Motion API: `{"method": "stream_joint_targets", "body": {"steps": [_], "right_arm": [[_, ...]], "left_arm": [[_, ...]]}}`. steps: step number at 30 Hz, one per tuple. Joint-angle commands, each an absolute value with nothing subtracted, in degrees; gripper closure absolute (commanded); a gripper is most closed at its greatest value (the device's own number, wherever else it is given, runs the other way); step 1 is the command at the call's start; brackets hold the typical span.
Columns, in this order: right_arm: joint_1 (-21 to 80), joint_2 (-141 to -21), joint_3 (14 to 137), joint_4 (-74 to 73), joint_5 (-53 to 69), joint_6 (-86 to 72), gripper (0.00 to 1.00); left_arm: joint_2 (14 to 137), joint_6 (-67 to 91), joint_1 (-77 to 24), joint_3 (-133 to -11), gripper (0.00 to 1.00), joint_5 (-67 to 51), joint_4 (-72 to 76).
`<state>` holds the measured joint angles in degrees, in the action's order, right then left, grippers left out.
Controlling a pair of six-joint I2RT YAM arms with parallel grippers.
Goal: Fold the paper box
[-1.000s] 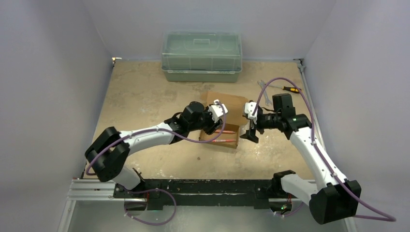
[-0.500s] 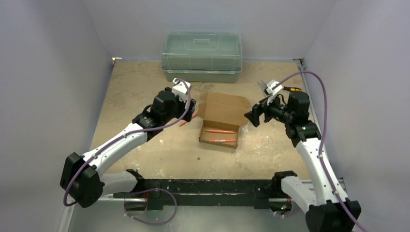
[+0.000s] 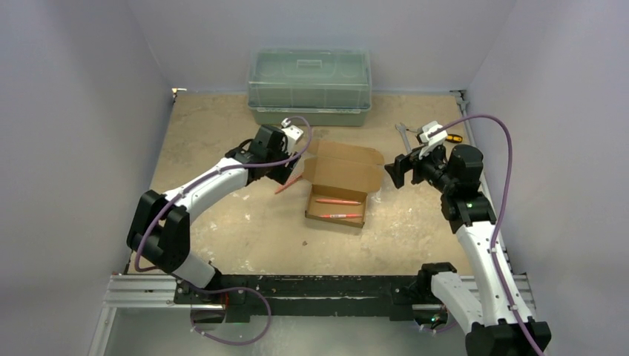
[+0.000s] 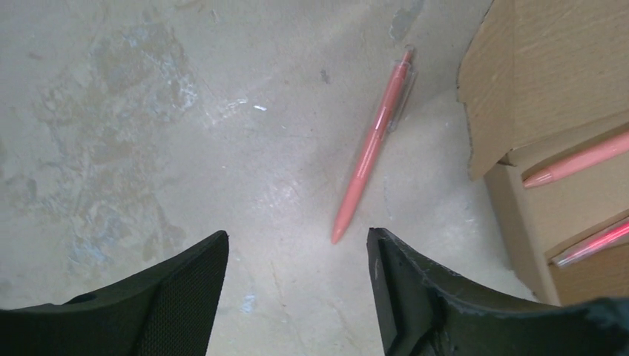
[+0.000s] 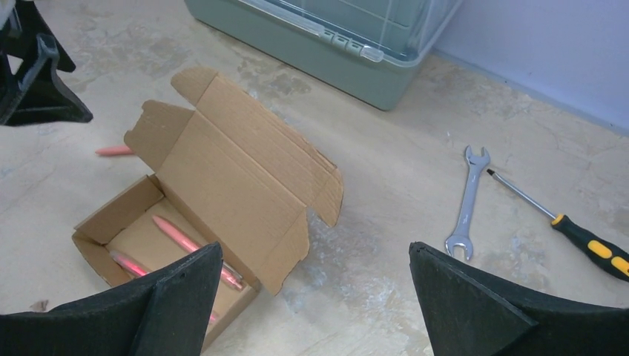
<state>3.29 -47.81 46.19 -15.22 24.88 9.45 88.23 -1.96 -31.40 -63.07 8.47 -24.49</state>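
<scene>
The brown paper box [image 3: 340,189] sits open in the middle of the table, its lid [image 5: 237,159] raised at the back with side flaps out. Two pink pens [image 3: 338,202] lie inside it; they also show in the right wrist view [image 5: 178,237]. A third pink pen [image 4: 373,144] lies on the table just left of the box [image 4: 549,111]. My left gripper [image 4: 297,245] is open and empty above the table near that pen's tip. My right gripper [image 5: 315,256] is open and empty, right of the box and above the table.
A green translucent plastic bin [image 3: 309,85] stands at the back centre. A silver wrench [image 5: 467,200] and a yellow-and-black screwdriver [image 5: 571,230] lie on the table at the back right.
Both arms have pulled away from the box. The left gripper has gone up and left to the loose pen; the right has drawn back to the right. The box now stands open alone.
</scene>
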Motion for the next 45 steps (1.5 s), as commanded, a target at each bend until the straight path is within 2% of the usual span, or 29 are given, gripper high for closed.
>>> {"method": "stream_joint_targets", "body": {"steps": [1,9,18,23,41,44,45], "right_arm": [[2.96,-46.50,45.93,-13.03,23.29,10.07,0.01],[2.84,-46.23,45.78,-13.11,23.91,10.69,0.01],[2.82,-45.71,45.70,-13.22,23.55,10.32,0.01],[2.89,-45.70,45.65,-13.52,23.64,10.38,0.01],[2.80,-45.62,45.64,-13.46,23.82,10.46,0.01],[2.86,-45.53,45.67,-13.33,23.99,10.44,0.01],[2.82,-45.48,45.69,-13.28,24.07,10.42,0.01]], "left_arm": [[89.13,-10.31,-27.99,-64.47,0.36,-0.31,-23.86],[93.10,-11.88,-25.19,-63.87,0.43,-10.92,-21.67],[99.55,-12.45,-24.61,-65.28,0.46,-12.47,-21.73],[101.07,-12.06,-24.52,-65.58,0.57,-12.33,-20.12],[105.62,-10.99,-24.52,-66.80,0.80,-13.23,-20.15],[106.07,-11.05,-24.52,-67.10,0.87,-11.77,-21.53],[106.09,-10.96,-24.52,-67.14,0.93,-10.46,-22.07]]}}
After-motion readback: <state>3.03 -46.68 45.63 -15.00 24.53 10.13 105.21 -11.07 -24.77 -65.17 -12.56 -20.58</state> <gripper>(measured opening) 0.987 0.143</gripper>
